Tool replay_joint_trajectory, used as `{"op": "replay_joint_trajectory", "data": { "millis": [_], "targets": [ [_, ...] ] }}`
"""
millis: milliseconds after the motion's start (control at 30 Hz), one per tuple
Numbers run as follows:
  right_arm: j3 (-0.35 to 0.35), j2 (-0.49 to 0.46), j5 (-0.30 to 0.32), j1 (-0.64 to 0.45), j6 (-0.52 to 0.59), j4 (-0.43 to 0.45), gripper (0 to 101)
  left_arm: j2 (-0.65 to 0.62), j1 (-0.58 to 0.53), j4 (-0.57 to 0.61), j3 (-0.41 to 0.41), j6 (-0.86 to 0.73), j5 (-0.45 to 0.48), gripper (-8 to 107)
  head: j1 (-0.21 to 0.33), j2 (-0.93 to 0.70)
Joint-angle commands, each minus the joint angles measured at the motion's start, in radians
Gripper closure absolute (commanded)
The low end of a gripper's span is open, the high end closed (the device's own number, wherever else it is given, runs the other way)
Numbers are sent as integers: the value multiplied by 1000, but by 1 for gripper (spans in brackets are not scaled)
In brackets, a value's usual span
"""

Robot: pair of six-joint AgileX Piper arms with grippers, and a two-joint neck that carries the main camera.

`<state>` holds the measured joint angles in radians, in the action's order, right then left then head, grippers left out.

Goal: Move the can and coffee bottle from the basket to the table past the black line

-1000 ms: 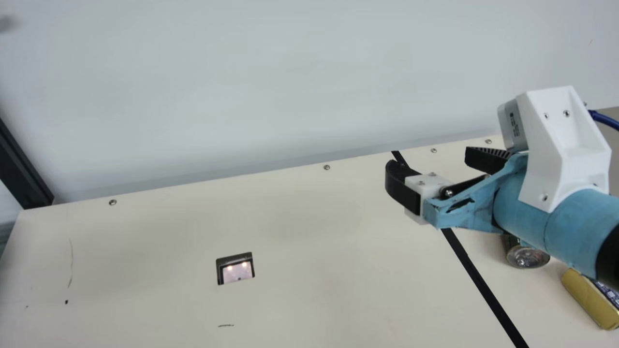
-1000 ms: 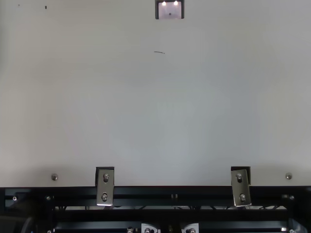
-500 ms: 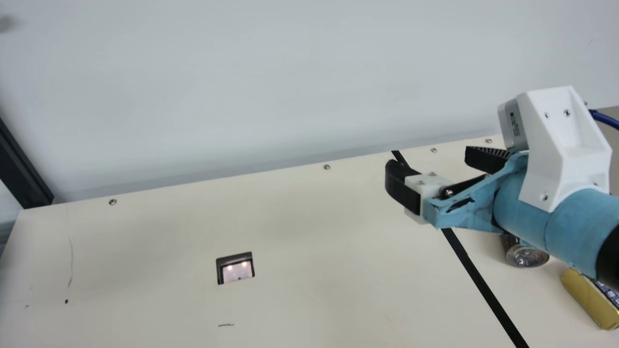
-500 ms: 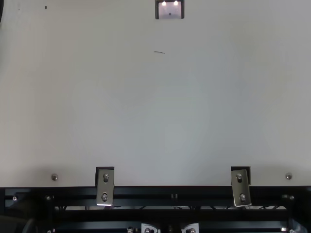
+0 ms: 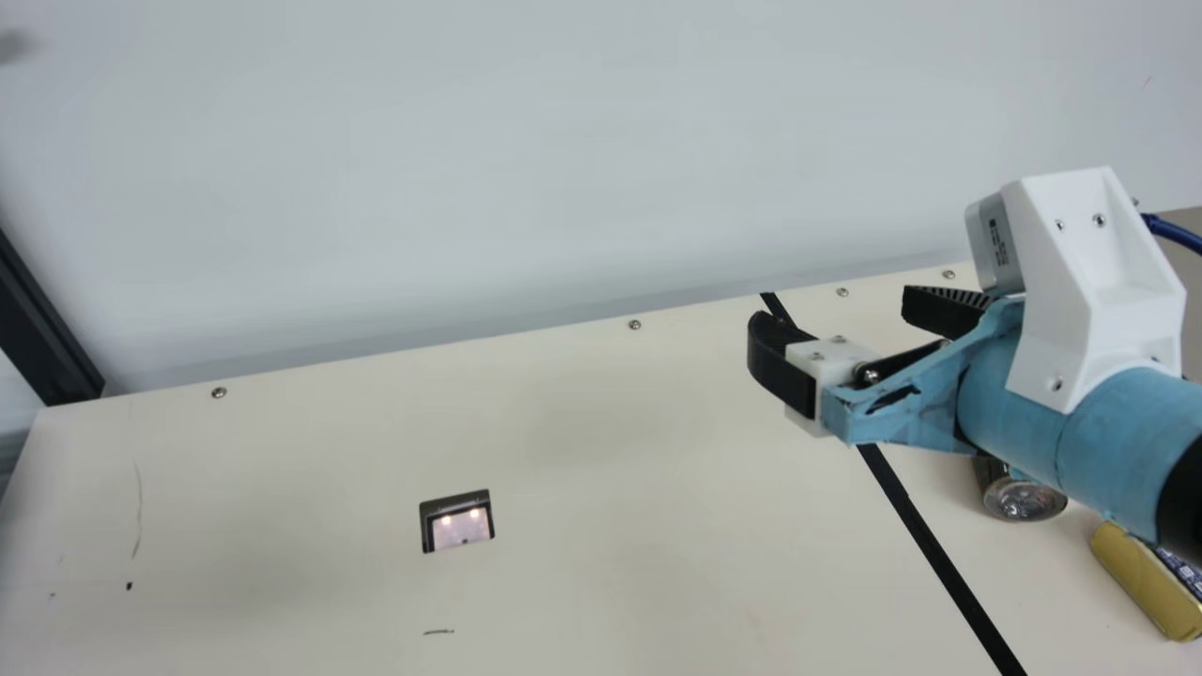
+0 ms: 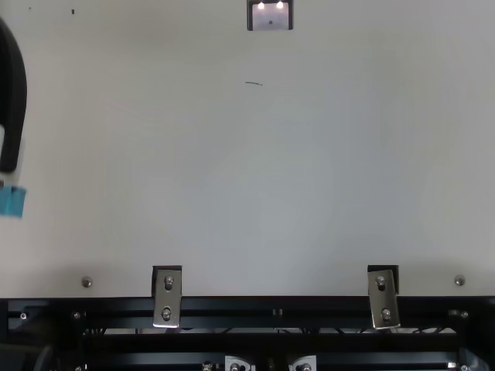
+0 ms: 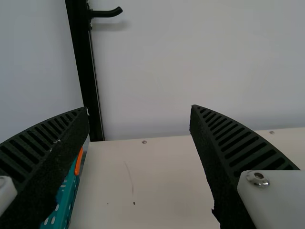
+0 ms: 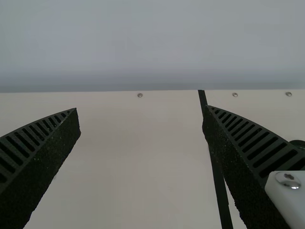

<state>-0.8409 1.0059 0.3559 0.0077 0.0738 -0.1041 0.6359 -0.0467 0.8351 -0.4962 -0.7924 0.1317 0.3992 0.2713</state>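
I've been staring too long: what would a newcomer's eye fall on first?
Probably the blue-and-white right arm, jaws open, in front of the black line at the main view's right. Next, the lit opening in the cream table, left of centre, then the yellow item beyond the line, low at the right edge.

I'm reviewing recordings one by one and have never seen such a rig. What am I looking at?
This is a two-armed robot at a cream table. The main view comes from its neck camera, the top view from above, and each wrist view from that arm's wrist. The right gripper and the left gripper are both open, holding nothing. In the main view, right of the black line, lie a yellow item and a dark item with a shiny, clear end, both partly hidden by the right arm. The left wrist view partly shows a teal thing with holes, perhaps the basket.
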Motion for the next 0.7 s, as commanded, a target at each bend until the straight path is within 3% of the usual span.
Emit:
{"op": "replay_joint_trajectory", "data": {
  "millis": [0,167,367,467,500,667],
  "targets": [
    [0,0,0,0,0,0,0,-66,48,-60,3,73,147,9,32,-8],
    [0,0,0,0,0,0,0,-179,122,-160,6,222,332,9,32,-8],
    [-1,0,0,0,0,0,0,-298,168,-266,59,342,475,9,32,-8],
    [8,-14,-4,0,-2,-4,0,-362,170,-316,98,369,519,9,32,-8],
    [14,-23,-6,-1,-3,-7,0,-320,171,-288,80,352,481,9,32,-8],
    [74,-84,-32,-7,5,-36,0,-361,171,-316,99,370,518,9,32,-8]
  ]
}}
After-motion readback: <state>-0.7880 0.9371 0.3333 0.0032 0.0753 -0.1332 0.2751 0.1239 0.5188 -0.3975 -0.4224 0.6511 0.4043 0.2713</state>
